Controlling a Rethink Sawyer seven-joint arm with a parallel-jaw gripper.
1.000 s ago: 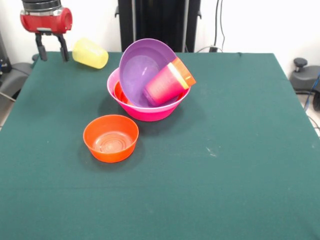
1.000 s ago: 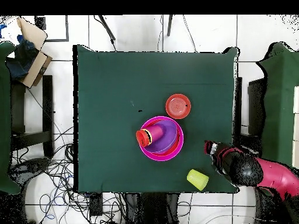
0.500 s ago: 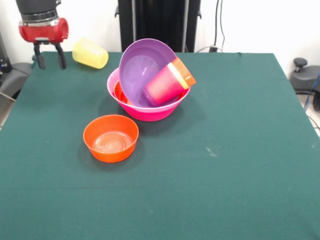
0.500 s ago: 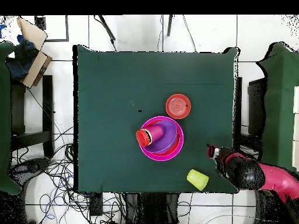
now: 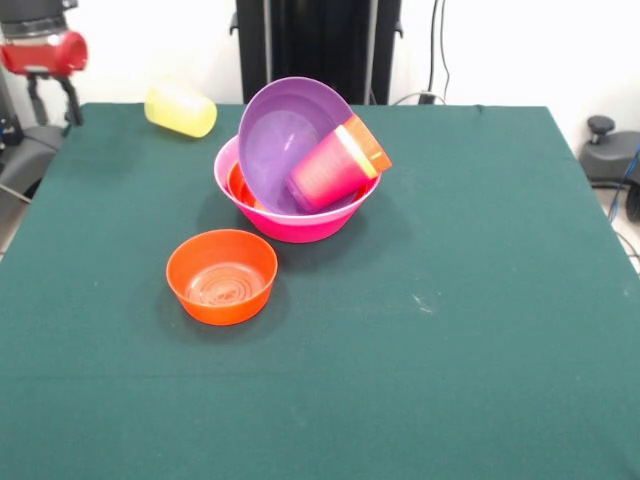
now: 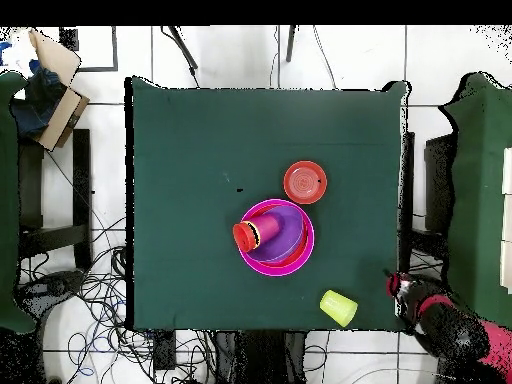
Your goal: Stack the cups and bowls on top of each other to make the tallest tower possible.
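Observation:
The tower stands mid-table: a big pink bowl (image 5: pixel 300 222) holds a tilted purple bowl (image 5: pixel 275 140), an orange bowl's rim (image 5: pixel 238 185) and nested cups lying sideways, magenta outside (image 5: pixel 325 170), orange at the rim (image 5: pixel 368 143). It shows in the overhead view too (image 6: pixel 295 262). A small orange bowl (image 5: pixel 221 275) sits upright in front of it (image 6: pixel 305 182). A yellow cup (image 5: pixel 180 108) lies on its side near the far left edge (image 6: pixel 338 307). My gripper (image 5: pixel 50 100) hangs open and empty beyond the table's left far corner, left of the yellow cup (image 6: pixel 397 288).
A black frame (image 5: pixel 318 45) stands behind the table's far edge. A cardboard box (image 6: pixel 55 75) and cables lie on the floor beside the table. A grey base with a black knob stands at the right.
My gripper has moved down and to the left, away from the yellow cup and off the table's corner. The cups and bowls have not moved.

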